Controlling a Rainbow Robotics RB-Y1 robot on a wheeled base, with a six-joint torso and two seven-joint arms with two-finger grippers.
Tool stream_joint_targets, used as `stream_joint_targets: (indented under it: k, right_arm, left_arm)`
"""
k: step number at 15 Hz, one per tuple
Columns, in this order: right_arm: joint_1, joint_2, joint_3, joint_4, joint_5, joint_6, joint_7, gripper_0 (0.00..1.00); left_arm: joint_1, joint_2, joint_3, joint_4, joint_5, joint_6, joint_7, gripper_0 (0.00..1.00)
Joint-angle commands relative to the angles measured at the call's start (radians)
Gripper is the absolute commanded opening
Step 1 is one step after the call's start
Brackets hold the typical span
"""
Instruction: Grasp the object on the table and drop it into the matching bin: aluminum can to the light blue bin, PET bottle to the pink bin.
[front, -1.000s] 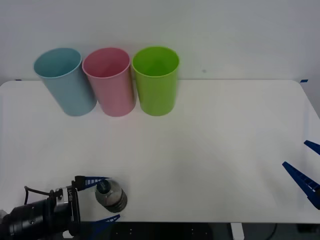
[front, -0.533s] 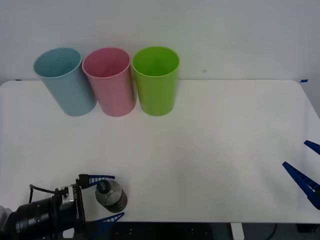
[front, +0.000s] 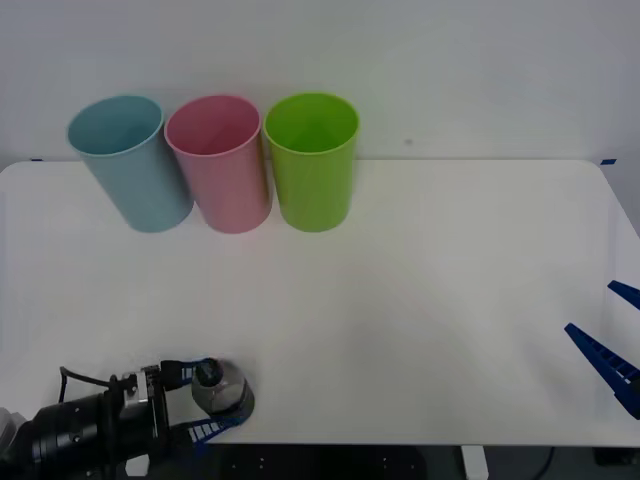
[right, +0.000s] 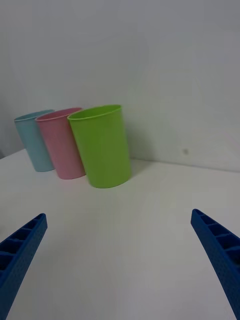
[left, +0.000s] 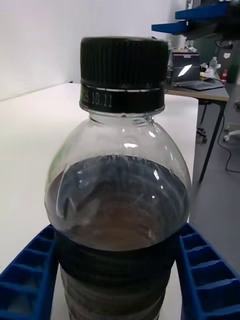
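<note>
Now left gripper (front: 205, 402) fingers (left: 25, 280) clamp upright PET bottle (front: 220, 388).

A plain white wall (front: 480, 70) is standing behind the surface; a desk (left: 200, 90) holding a laptop is sitting across the room.

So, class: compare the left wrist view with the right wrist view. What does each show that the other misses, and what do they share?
Left wrist view only: the bottle close up, black cap on, upright, with the left gripper shut on its lower body. Right wrist view only: the light blue bin, pink bin and green bin in a row, beyond the open right gripper. Both: the white table.
</note>
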Motion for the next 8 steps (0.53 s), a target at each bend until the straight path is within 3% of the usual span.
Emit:
stream_joint_targets:
  k: [1, 8]
  right_arm:
    - [0.000, 0.000, 0.000, 0.000, 0.000, 0.000, 0.000, 1.00]
    - [0.000, 0.000, 0.000, 0.000, 0.000, 0.000, 0.000, 1.00]
  left_arm:
    - [-0.002, -0.001, 0.000, 0.000, 0.000, -0.001, 0.002, 0.00]
    - [-0.005, -0.001, 0.003, 0.000, 0.033, 0.014, 0.020, 0.00]
